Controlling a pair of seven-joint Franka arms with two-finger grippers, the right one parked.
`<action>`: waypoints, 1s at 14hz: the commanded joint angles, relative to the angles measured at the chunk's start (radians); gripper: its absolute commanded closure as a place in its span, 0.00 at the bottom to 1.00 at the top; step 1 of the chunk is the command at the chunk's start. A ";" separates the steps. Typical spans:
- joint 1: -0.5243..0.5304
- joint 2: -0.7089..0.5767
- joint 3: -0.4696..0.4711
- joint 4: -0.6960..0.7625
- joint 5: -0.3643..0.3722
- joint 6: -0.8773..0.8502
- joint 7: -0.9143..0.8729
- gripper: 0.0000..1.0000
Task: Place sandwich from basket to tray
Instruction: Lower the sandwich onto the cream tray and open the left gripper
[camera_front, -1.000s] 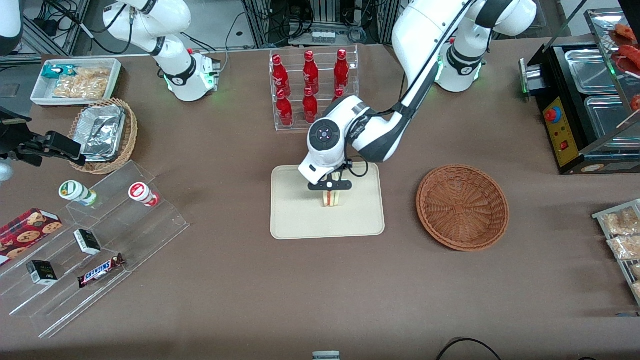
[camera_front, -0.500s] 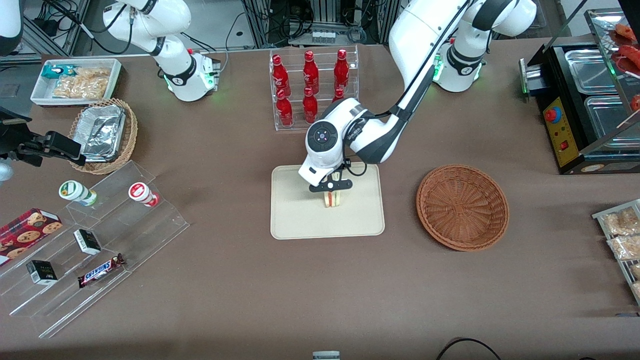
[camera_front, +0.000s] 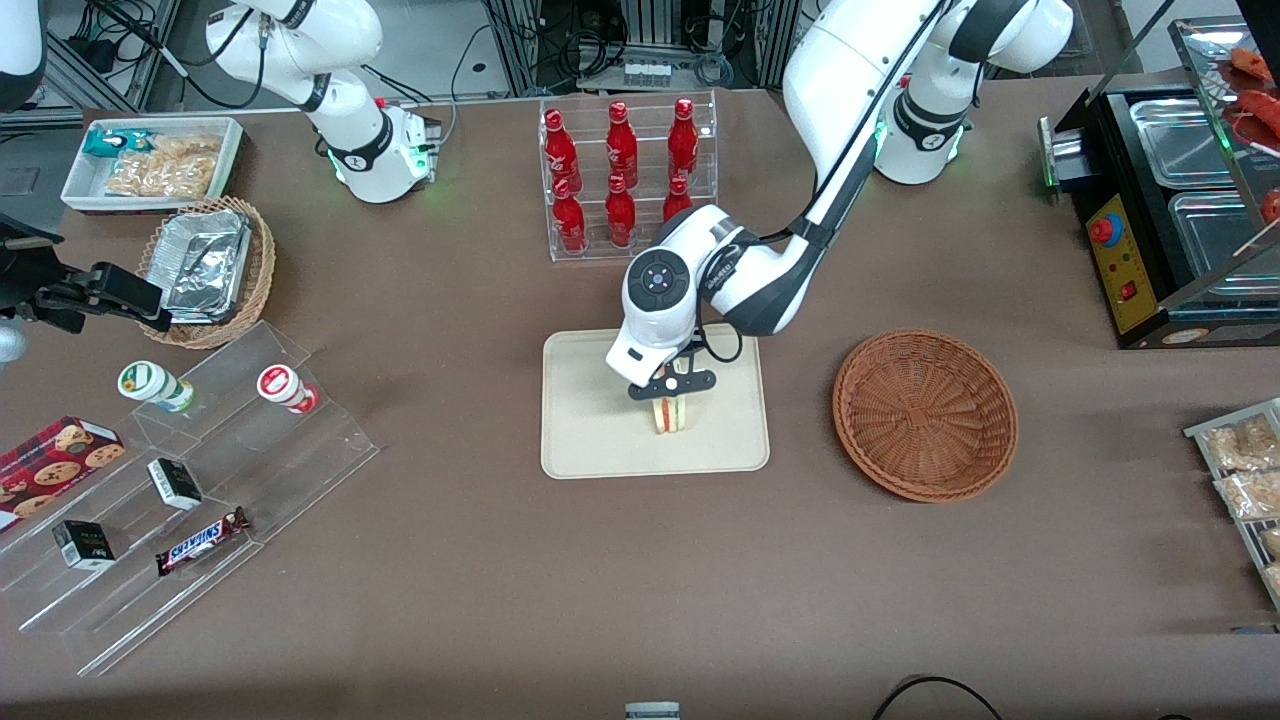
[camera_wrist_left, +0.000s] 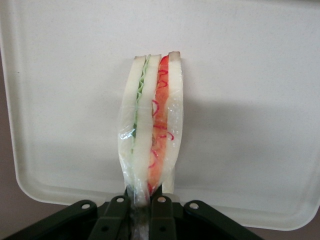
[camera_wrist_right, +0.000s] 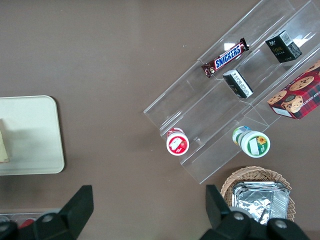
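Front view: left arm's gripper sits low over the tray, fingers pinched on the sandwich. Sandwich stands on edge over the tray's middle, cut edge with red and green layers facing up; contact with the tray surface can't be confirmed. Tray is cream-beige, rounded corners, flat on the brown table. Reddish-brown wicker basket lies beside the tray toward the working arm's end, apart from it, nothing in it. Acrylic rack of red bottles stands farther from the front camera than the tray. Toward the parked arm's end: tan wicker basket with foil containers, white bin of snacks, clear stepped display holding a Snickers bar and small boxes.

Left wrist view: dark fingers clamp one end of the wrapped sandwich; clear film bunches where they pinch. Layers read pale bread, green, bread, red-pink filling, bread. Tray fills the background, its rim visible near the fingers, brown table outside it.

Right wrist view: corner of the tray, edge of the sandwich just visible on it, stepped display well apart.
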 joint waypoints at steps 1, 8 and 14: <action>-0.007 0.019 0.005 0.025 0.000 0.006 0.009 0.85; -0.007 -0.036 0.027 0.032 0.003 -0.014 0.006 0.00; -0.005 -0.221 0.087 0.016 0.067 -0.160 0.018 0.00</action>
